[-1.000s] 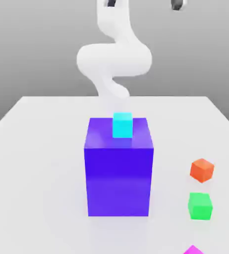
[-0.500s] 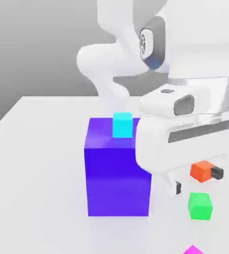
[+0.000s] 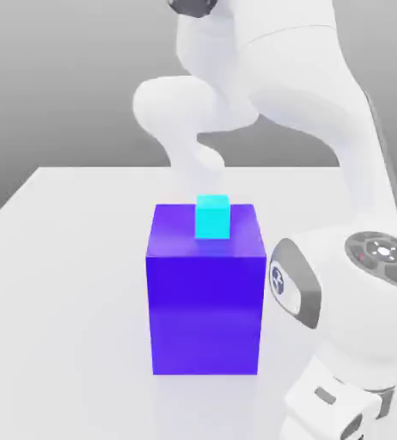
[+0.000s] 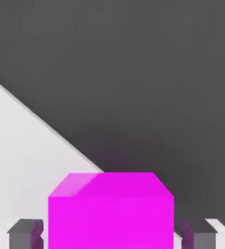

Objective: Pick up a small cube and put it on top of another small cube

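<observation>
Hand view puts the magenta cube (image 4: 110,210) right in front of you, sitting between the gripper's (image 4: 110,236) 2 dark fingers (image 4: 24,234), 1 at each side face. You can see a small gap between each finger and the cube, so the gripper is still open and not yet clamped on it. Behind the cube, the white desk (image 4: 22,155) ends at an edge, with dark grey background beyond.

In the exterior view, take the large blue-purple block (image 3: 205,292) as your landmark. It stands on the desk (image 3: 56,284) near the middle, and 1 small cyan cube (image 3: 212,216) rests on the block's top face, toward its far edge. The white arm (image 3: 357,301) bends down to the exterior view's right of the block, nearer the camera, its wrist low by the desk.
</observation>
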Available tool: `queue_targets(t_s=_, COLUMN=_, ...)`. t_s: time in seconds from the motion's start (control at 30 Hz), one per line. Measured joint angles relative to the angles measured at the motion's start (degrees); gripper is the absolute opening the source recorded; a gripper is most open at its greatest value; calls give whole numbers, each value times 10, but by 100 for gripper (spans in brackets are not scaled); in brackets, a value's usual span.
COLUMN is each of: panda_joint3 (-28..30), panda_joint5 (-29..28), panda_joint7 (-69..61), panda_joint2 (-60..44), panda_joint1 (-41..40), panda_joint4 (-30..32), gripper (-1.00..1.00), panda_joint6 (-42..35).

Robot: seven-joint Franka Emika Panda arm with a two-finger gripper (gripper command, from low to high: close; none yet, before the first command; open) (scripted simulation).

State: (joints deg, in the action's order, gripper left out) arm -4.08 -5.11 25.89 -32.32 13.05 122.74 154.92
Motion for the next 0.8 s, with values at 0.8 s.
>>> queue_targets(t_s=0.8, panda_joint3=-75, panda_joint5=-4, panda_joint7=-26, panda_joint2=225, panda_joint1=69, panda_joint4=268, gripper=-100, panda_joint6=41)
